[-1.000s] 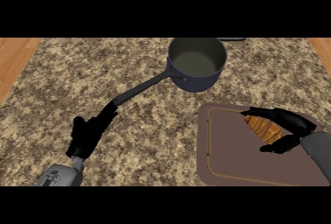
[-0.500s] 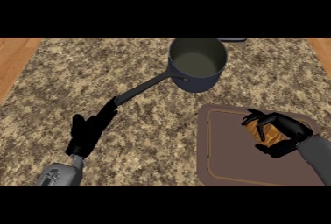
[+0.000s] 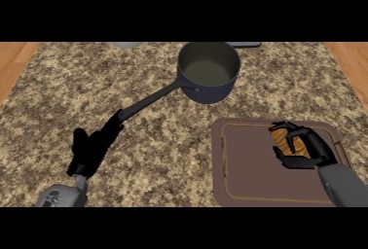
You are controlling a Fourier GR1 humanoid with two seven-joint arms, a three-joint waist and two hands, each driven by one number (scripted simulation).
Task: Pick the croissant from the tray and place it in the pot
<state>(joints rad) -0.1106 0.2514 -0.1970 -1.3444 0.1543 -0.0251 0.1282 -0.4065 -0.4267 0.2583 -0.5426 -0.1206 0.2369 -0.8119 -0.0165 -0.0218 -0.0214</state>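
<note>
While the right hand (image 3: 307,148) curls round the croissant (image 3: 285,141) over the tray (image 3: 244,165), the pot (image 3: 208,70) sits up-left of the tray w/ the left hand (image 3: 92,148), fingers straight, by its handle tip on the tabletop (image 3: 86,87).

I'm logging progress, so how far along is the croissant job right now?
Done: the right hand has curled round the croissant, over the tray; whether it is lifted off the tray cannot be told. In hand: that grasp, while the left hand lies open by the end of the pot's handle. Left: carrying the croissant up and left to the pot, which holds nothing yet, and letting go inside it.
</note>
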